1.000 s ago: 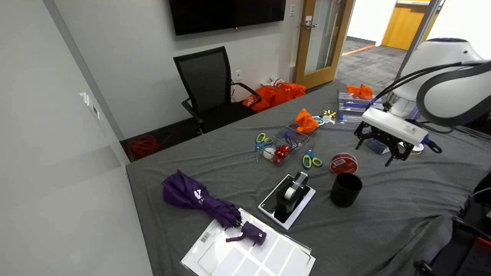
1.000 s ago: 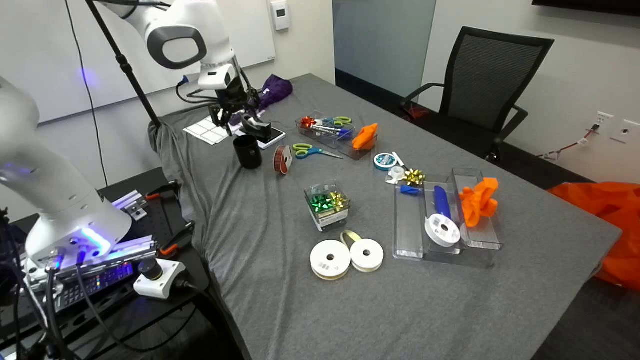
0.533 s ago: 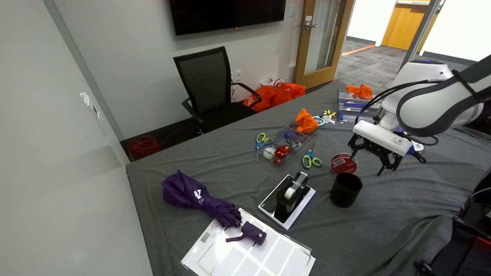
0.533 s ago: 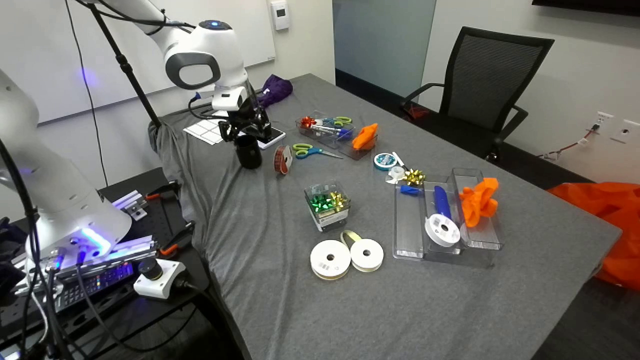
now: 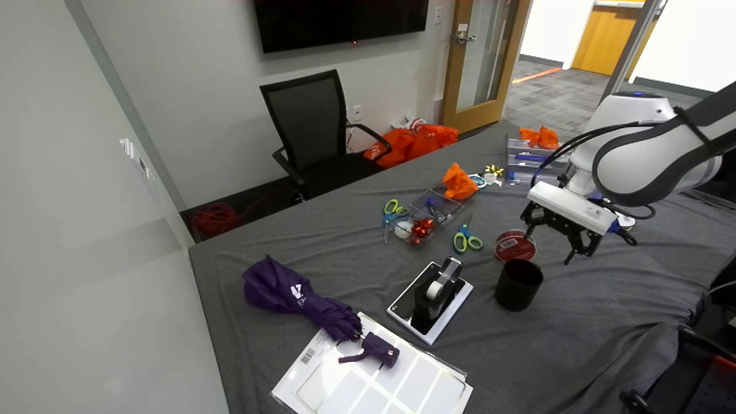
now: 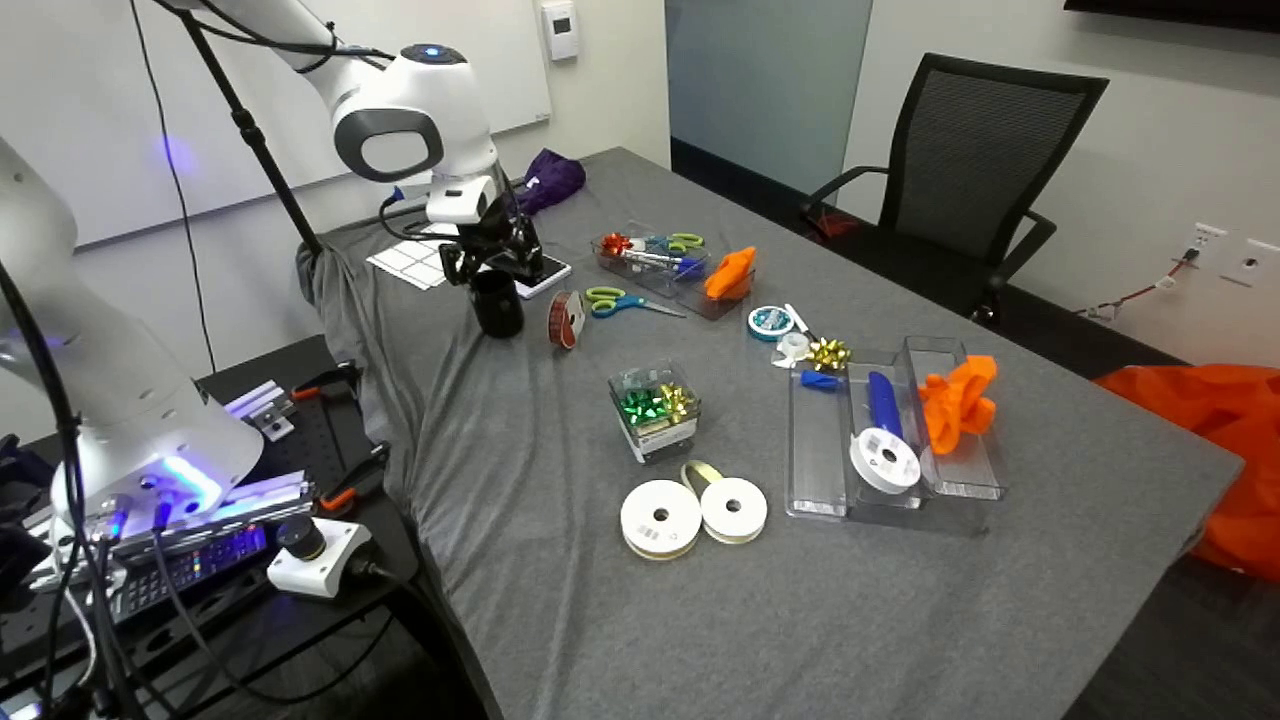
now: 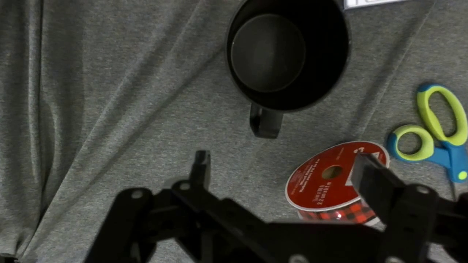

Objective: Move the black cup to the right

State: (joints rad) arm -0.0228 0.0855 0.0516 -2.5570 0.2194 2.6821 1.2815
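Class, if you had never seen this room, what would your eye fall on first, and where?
Probably the white robot arm, its open gripper hanging over the grey tablecloth near the black cup. Next, perhaps, the purple umbrella, lying partly across a white gridded sheet. In the wrist view, the red ribbon spool stands out near the cup.

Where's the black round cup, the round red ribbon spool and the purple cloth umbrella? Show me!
Black round cup point(image 7: 285, 54), wrist view: its inside bottom.
Round red ribbon spool point(image 7: 330, 186), wrist view: its printed face.
Purple cloth umbrella point(image 5: 319, 310), in an exterior view: its folded canopy.
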